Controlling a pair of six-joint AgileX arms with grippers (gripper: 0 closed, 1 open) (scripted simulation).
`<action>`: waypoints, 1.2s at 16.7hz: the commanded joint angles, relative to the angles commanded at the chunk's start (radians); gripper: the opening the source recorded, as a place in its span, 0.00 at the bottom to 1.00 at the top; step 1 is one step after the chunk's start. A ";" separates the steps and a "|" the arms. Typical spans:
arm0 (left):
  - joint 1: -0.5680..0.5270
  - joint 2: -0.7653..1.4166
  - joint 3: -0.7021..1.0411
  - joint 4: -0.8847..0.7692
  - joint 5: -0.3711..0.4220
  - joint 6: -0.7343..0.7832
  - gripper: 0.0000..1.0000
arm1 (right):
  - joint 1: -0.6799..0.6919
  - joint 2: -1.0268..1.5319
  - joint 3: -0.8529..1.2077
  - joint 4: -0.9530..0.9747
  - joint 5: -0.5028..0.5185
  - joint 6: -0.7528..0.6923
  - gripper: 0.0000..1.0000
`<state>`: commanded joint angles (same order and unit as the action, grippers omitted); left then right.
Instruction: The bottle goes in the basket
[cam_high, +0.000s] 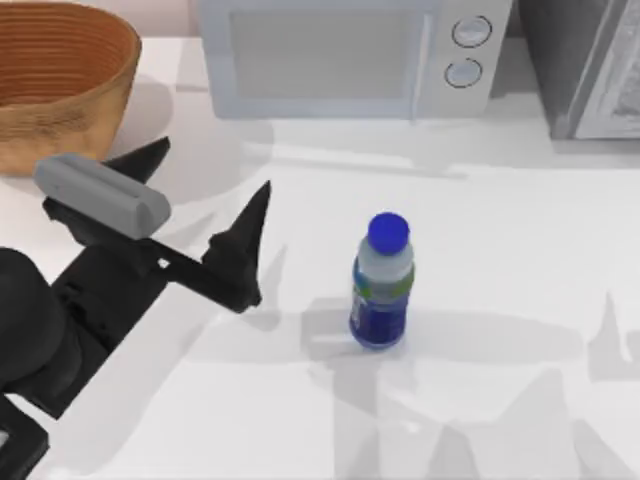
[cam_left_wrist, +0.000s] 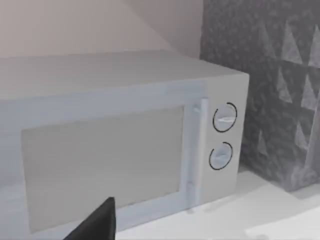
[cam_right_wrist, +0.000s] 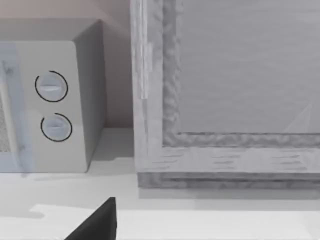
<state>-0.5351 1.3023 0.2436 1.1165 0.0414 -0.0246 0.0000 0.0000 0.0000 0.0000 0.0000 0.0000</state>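
Clear ribbed bottle (cam_high: 381, 285) upright (blue cap), woven basket (cam_high: 60, 80) far left, left gripper (cam_high: 205, 195) fingers spread apart

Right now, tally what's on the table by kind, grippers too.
Bottles: 1, the bottle, upright near mid-table
Baskets: 1, the basket, at the table's far left
Microwaves: 1, the microwave, at the back
Grey cabinets: 1, the cabinet, at the back right
Grippers: 1, the left gripper, open, between basket and bottle
Total: 5
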 joint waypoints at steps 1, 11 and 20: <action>-0.035 0.092 0.013 0.074 0.001 0.003 1.00 | 0.000 0.000 0.000 0.000 0.000 0.000 1.00; -0.259 0.786 0.078 0.565 -0.017 0.029 1.00 | 0.000 0.000 0.000 0.000 0.000 0.000 1.00; -0.271 0.843 0.078 0.596 -0.020 0.030 1.00 | 0.000 0.000 0.000 0.000 0.000 0.000 1.00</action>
<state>-0.8063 2.1454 0.3218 1.7128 0.0210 0.0051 0.0000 0.0000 0.0000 0.0000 0.0000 0.0000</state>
